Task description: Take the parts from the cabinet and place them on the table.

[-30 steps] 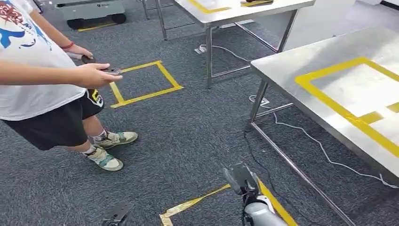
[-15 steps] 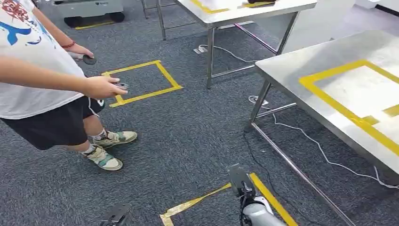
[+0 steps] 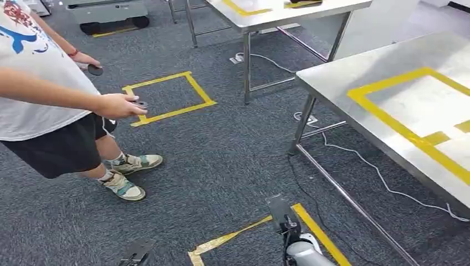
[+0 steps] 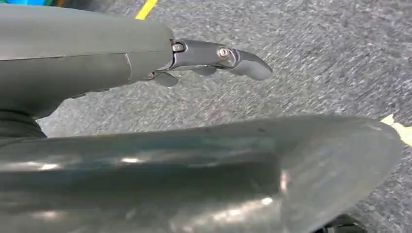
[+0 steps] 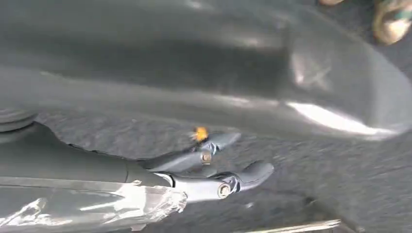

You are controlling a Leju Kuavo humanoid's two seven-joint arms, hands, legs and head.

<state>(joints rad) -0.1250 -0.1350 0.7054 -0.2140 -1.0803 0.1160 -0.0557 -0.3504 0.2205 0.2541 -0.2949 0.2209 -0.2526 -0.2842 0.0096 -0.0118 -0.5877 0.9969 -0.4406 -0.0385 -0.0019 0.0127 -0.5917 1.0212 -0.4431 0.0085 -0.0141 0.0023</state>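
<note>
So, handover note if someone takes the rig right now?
Left hand: open, holds nothing, hanging low over the carpet.
Right hand: open, holds nothing, low near the yellow floor tape.
Things: the steel table with yellow tape marks stands ahead on the right. A person on the left holds a small dark round piece in one hand and another in the other; cannot tell if these are parts.
Done: nothing that these views confirm.
Left: fetch the parts and place them on the table.

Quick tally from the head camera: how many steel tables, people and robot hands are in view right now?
Steel tables: 2, the near table and the far table
People: 1, the person
Robot hands: 2, the left hand and the right hand
Total: 5
</note>
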